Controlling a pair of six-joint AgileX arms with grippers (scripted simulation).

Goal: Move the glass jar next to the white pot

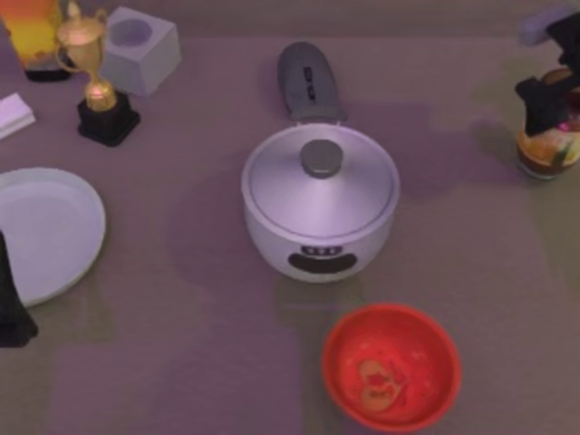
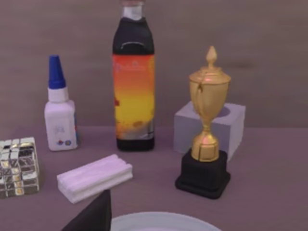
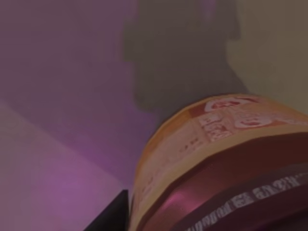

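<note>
Gripping the glass jar at the counter's three o'clock edge, the right gripper appears to have its fingers closed around the lid, though the overhead view is murky there. The jar, dark inside behind its orange label, sits well apart from the white pot, which stands lidded at centre (contents hidden). The carry toward the pot is not yet done. A red bowl at five o'clock is empty, with an orange picture printed inside. The left gripper idles at nine o'clock; I cannot tell its fingers' state.
</note>
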